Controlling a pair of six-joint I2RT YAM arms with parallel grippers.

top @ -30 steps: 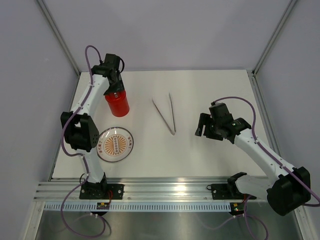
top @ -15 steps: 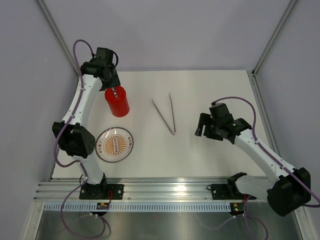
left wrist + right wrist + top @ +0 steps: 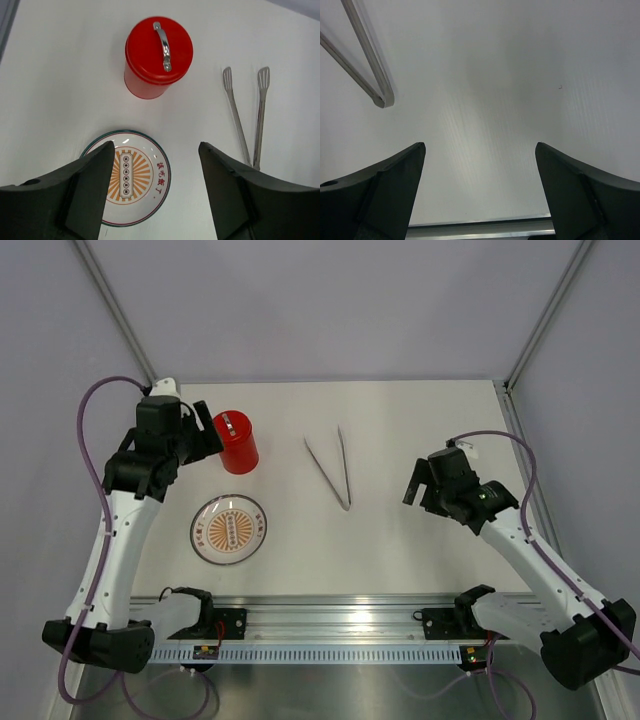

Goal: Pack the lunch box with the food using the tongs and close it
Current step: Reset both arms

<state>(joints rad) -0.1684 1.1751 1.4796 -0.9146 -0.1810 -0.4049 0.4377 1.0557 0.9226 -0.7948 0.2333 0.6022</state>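
Overhead view of a white surface (image 3: 400,420) with two robot arms reaching in from the bottom edge of the frame. The red cylindrical lunch box (image 3: 235,445) stands upright in the upper left, and its flat red lid (image 3: 159,44) with a small silver handle (image 3: 163,39) already sits on top. Below it lies a clear round plate (image 3: 149,204) with an orange sunburst print, and no food is on it. No loose food pieces show anywhere on the surface. The thin silver tongs (image 3: 344,468) lie flat at the centre, their two paddle tips pointing to the top of the frame and their joined end to the bottom. Judging by this, packing and closing look finished, with little or nothing left to do. The left tool (image 3: 155,150) stands wide and empty, just to the left of the lunch box in the overhead view and not touching it. In its own camera it is raised above the surface, the box at the top centre and the plate between its fingers. The right tool (image 3: 480,150) stands wide and empty to the right of the tongs, with their joined end at the upper left of its own camera.
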